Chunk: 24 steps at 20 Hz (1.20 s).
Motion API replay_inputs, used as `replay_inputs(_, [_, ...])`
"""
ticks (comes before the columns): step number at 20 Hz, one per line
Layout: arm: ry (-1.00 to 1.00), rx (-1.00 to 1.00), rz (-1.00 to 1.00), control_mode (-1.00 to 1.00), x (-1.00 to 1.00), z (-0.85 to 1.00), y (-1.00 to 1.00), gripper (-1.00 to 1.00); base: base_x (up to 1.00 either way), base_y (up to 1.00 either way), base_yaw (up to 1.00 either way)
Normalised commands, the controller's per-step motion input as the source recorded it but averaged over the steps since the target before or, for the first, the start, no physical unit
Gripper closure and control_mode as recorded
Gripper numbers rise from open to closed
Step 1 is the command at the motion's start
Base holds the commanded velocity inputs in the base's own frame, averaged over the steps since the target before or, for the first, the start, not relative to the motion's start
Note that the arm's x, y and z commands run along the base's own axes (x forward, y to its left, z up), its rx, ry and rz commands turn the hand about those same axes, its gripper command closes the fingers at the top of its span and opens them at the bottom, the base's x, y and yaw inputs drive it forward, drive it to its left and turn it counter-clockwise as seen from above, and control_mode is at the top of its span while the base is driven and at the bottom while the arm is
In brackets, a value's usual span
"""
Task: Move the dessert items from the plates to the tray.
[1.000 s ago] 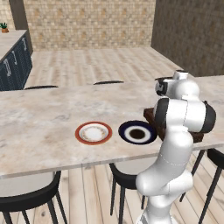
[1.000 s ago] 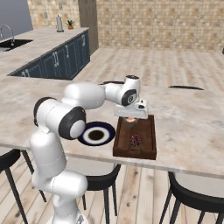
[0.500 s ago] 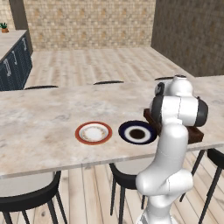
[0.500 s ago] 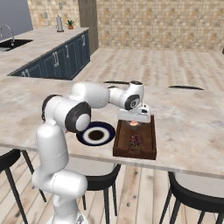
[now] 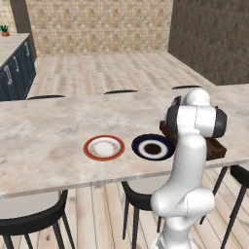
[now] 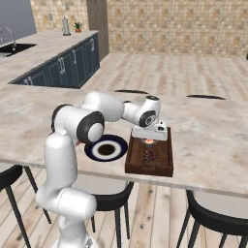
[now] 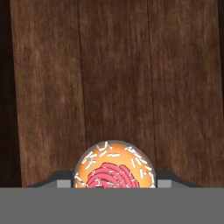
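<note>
The gripper (image 6: 149, 142), clamped on the cupcake (image 7: 113, 168), has swung further over the tray (image 6: 166, 158) near the desk's front edge; release looks next; navy-rimmed plate (image 5: 141, 145) is empty.

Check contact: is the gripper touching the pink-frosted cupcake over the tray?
Touching. In the hand view the cupcake sits squarely between the two finger tips of the gripper, which is shut on it above the tray.
</note>
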Motion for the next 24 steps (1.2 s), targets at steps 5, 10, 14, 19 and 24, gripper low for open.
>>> replay_inputs(5, [0.0, 0.0, 0.0, -1.0, 0.05, -0.18, -0.01, 1.0, 0.0, 0.0, 0.0])
replay_inputs(10, [0.02, 0.0, 0.0, -1.0, 0.0, -0.04, 0.0, -1.0, 0.0, 0.0, 0.0])
replay_inputs(14, [0.01, 0.0, 0.0, -1.0, 0.03, 0.0, 0.0, -1.0, 0.0, 0.0, 0.0])
replay_inputs(19, [0.02, 0.0, 0.0, -1.0, 0.0, 0.03, 0.0, -1.0, 0.0, 0.0, 0.0])
replay_inputs(24, [0.0, 0.0, 0.0, -1.0, -0.07, 0.27, 0.0, -1.0, 0.0, 0.0, 0.0])
